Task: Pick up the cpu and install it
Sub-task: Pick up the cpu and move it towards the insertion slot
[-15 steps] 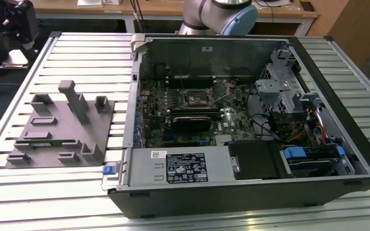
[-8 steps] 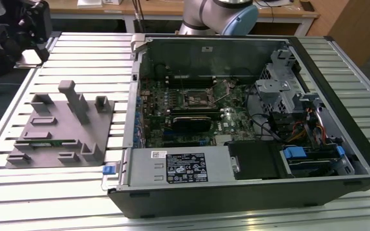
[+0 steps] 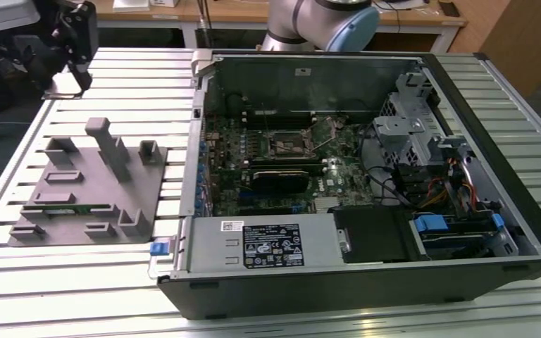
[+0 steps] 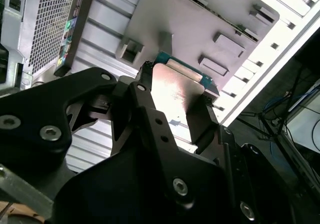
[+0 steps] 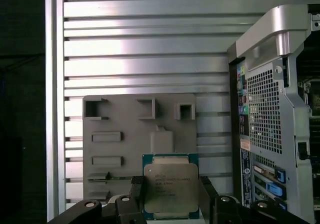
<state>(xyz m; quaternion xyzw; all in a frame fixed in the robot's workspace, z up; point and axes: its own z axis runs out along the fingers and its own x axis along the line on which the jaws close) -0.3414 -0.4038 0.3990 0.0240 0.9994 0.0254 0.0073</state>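
**Cpu [image 5: 170,191] aloft in gripper [image 5: 170,200], socket [image 3: 284,144] well apart inside open case**

Black fingers [image 5: 136,199] of the single arm's gripper are closed onto two opposite edges of the cpu. They are drawn in only as far as the chip's own width, with nothing else between them. In both wrist views the pale silver lid [image 4: 175,91] faces back toward the claw, ringed by its green border, and the chip sits flat and square in the grip rather than tilted. Being near enough square, it has no long axis to speak of. What counts is that its flat underside looks down toward the slatted table [image 5: 150,44].

The grey tray [image 5: 130,119], with its pockets and posts, lies on the table beneath the chip, and the cpu is clear of it and touching nothing but the fingers. In the exterior view the gripper [image 3: 68,83] hangs raised at the exterior view's left, near the tray's [image 3: 73,211] far end.

The computer case [image 3: 496,211] lies open beside the tray. The socket on its motherboard [image 3: 337,169] is toward the exterior view's right of the claw, beyond the case's near wall and lower than the chip. The socket appears unfilled, so the pick-up looks done and the install not yet.
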